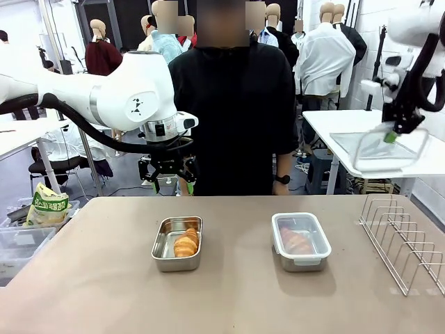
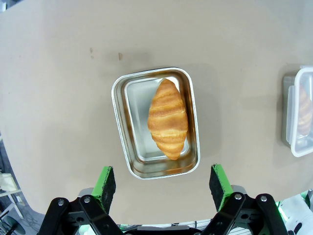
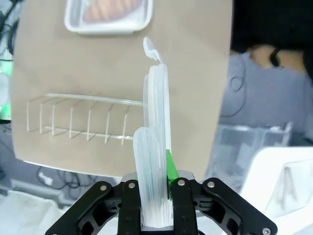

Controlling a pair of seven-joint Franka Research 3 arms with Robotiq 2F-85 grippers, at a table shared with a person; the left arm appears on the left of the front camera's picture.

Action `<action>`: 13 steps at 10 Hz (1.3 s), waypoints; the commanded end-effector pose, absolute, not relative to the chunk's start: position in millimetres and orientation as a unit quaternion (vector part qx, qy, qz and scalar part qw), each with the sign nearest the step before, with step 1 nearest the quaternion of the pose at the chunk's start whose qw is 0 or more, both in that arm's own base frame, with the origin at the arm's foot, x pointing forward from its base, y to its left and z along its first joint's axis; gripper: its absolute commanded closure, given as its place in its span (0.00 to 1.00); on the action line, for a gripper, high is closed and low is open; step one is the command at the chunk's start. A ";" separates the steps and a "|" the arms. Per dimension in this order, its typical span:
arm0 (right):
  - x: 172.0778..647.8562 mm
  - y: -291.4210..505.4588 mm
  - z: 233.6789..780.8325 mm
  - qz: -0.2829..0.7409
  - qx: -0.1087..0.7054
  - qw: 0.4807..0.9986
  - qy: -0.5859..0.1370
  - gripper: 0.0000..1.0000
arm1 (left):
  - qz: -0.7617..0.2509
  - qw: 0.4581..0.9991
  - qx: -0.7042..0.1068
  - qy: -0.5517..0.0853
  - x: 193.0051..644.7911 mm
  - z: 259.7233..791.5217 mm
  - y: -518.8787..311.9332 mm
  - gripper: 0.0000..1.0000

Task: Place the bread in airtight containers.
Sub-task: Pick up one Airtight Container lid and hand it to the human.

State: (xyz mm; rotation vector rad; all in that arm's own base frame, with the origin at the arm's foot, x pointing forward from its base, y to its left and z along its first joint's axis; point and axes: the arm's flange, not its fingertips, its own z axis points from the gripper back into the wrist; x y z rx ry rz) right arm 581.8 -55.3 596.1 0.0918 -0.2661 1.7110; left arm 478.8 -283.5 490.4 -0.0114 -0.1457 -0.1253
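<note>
Croissant in open pan; second under lid. Left gripper spread, empty; right gripper clamps clear lid.

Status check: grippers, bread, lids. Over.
Left gripper open, hovering above open pan holding croissant. Right gripper shut on clear lid, raised off the table. Other pan lidded, croissant inside. Path clear.
</note>
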 end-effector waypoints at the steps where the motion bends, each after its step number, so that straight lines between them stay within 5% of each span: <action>1: 584.6 -21.7 619.1 0.811 0.022 0.546 -0.211 1.00 | -0.063 0.995 -0.006 -0.075 478.8 491.6 -283.2 0.00; 2: 585.2 11.4 633.3 0.850 0.001 0.458 -0.260 1.00 | -0.063 0.995 -0.006 -0.075 478.8 491.6 -283.2 0.00; 6: 595.4 92.4 660.8 0.899 -0.057 0.249 -0.355 1.00 | -0.063 0.995 -0.006 -0.075 478.8 491.6 -283.2 0.00; 13: 595.3 112.8 656.7 0.901 -0.056 0.254 -0.348 1.00 | -0.063 0.995 -0.006 -0.075 478.8 491.6 -283.2 0.00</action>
